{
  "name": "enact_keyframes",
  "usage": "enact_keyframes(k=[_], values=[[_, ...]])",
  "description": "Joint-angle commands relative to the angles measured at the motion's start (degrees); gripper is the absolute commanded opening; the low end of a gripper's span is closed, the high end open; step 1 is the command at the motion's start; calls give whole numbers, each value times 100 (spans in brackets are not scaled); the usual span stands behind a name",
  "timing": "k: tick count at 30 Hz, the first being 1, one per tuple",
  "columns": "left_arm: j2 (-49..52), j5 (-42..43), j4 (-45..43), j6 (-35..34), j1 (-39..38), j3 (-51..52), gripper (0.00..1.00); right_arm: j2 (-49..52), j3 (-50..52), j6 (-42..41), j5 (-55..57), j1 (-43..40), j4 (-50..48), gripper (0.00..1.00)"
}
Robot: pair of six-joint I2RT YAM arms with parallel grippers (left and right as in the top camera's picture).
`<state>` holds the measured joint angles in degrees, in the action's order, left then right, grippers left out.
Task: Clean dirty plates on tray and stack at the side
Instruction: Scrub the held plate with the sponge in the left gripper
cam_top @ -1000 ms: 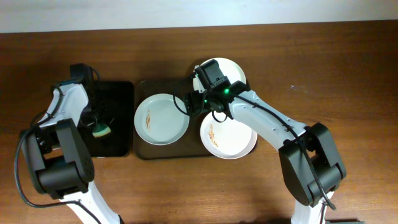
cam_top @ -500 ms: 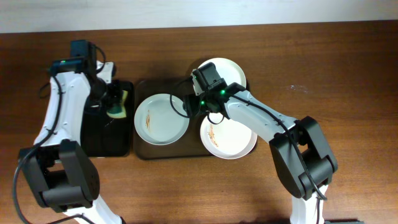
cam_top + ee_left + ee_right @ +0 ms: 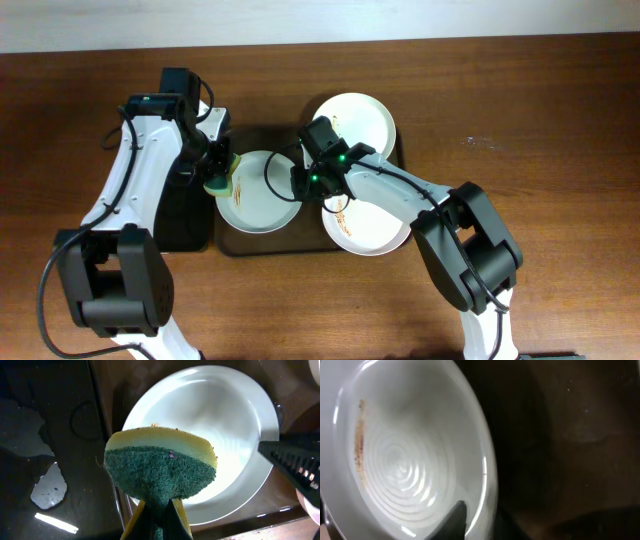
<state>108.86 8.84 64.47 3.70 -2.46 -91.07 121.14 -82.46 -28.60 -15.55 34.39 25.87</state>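
Observation:
Three white plates lie on the dark brown tray (image 3: 298,243). The left plate (image 3: 258,200) carries an orange-brown smear (image 3: 358,440). My right gripper (image 3: 299,181) is shut on its right rim, one finger (image 3: 454,519) inside the plate (image 3: 410,445) and the other below the rim. My left gripper (image 3: 212,170) is shut on a yellow and green sponge (image 3: 160,467), held just above that plate's (image 3: 225,420) left edge. A second plate (image 3: 358,120) sits at the tray's back right. A third plate (image 3: 372,228), also smeared, sits at the front right.
A black rectangular bin (image 3: 186,222) stands left of the tray, with wet patches (image 3: 47,492) on its floor. The brown wooden table (image 3: 540,120) surrounds both. The right arm reaches across the two right-hand plates.
My left arm swung right out of the bin, carrying the sponge to the left plate. My right gripper moved from the back plate to the left plate's rim and closed on it.

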Motion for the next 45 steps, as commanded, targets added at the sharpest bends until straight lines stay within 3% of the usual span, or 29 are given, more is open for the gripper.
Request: enact_keyframes(k=[1, 7, 11, 17, 27, 31, 38, 41, 45], values=[[-24, 85, -98, 116, -39, 37, 1, 76, -37, -68, -48, 0, 15, 4], [4, 98, -1034, 59, -380, 752, 1, 76, -37, -96, -9, -146, 15, 4], [9, -511, -1270, -684, -531, 1010, 1, 76, -37, -645, 271, -378, -33, 4], [9, -540, -1556, -1405, -533, 1215, 1, 79, -37, -857, 483, -404, -20, 4], [11, -442, -3847, -1836, -1047, 2439, 1, 79, -37, -855, 479, -404, 37, 4], [13, -953, -4081, -2382, -1088, 2728, 1, 79, -37, -852, 479, -404, 116, 4], [13, -2485, -5567, -2358, -1088, 2728, 1, 79, -37, -852, 463, -402, 136, 4], [13, -2463, -5383, -2339, -1097, 2728, 1, 79, -37, -835, 466, -402, 127, 4], [13, -844, -4118, -2122, -1106, 2728, 1, 79, -37, -835, 463, -404, 92, 4]])
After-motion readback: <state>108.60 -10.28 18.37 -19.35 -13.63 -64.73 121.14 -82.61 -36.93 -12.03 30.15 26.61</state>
